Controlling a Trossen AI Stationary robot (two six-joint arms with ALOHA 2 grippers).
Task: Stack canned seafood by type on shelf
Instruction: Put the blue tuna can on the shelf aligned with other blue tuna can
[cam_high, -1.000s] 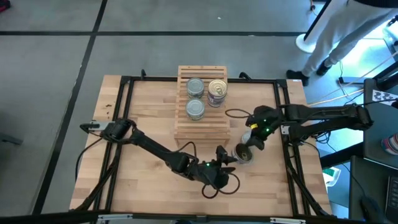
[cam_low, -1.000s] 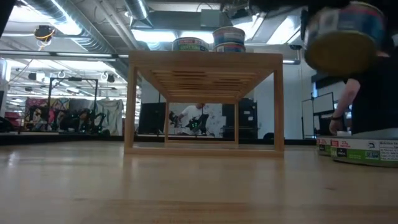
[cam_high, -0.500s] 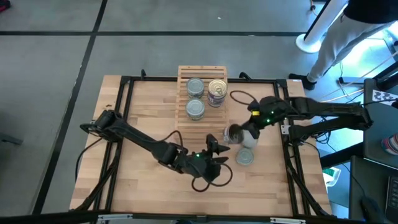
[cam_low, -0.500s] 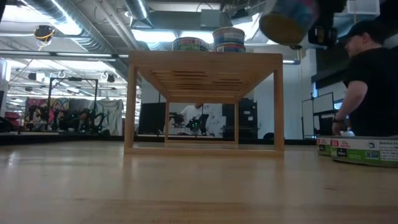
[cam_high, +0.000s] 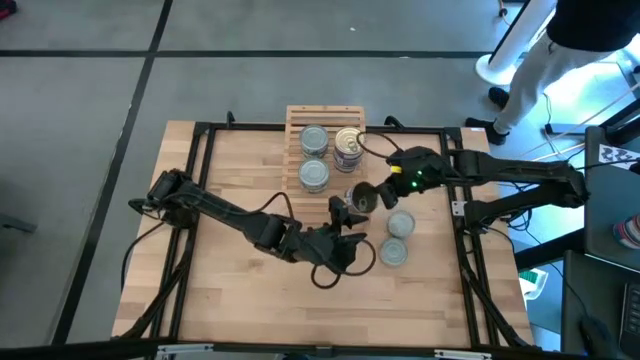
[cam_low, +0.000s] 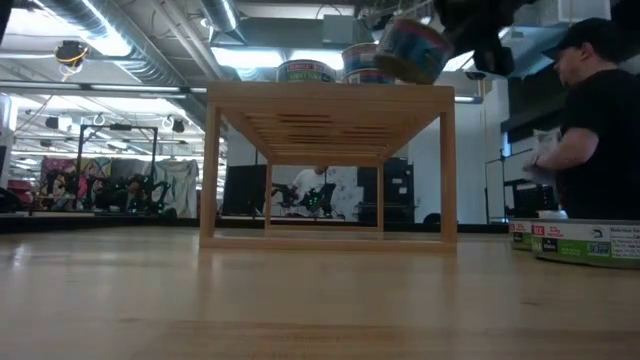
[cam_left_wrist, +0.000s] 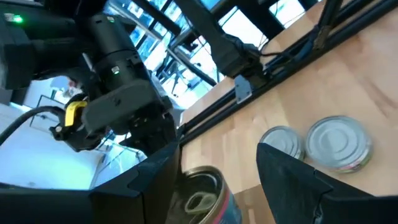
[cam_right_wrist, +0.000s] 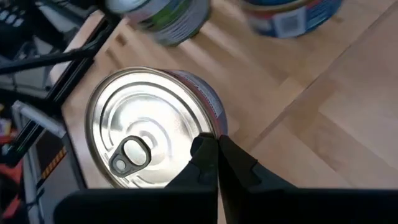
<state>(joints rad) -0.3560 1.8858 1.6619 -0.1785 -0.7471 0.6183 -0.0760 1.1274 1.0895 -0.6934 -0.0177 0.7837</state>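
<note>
Above the tabletop (cam_high: 230, 290), just off the shelf's (cam_high: 323, 205) right front corner, we see the right pincer (cam_high: 366, 196) clenched on the rim of a pull-tab can (cam_high: 362, 197), holding it in the air. The right arm reaches in from the right edge, stretched leftward with its wrist turned toward the shelf. From the low camera the can (cam_low: 411, 49) hangs tilted at about the height of the shelf top (cam_low: 330, 92), near its right end. The right wrist camera shows the fingers pressed together at the edge of the can's silver lid (cam_right_wrist: 149, 127).

Our left arm runs from the left edge across the front of the tabletop, elbow bent, and its pincer (cam_high: 345, 222) sits spread wide and empty just below the held can, gripping nothing.

On the shelf we count two silver-topped cans (cam_high: 314, 141) (cam_high: 314, 175) in the left column and a gold-topped stack (cam_high: 349, 145) beside them. Two more cans (cam_high: 401, 223) (cam_high: 392, 253) stand on the tabletop right of the shelf.
</note>
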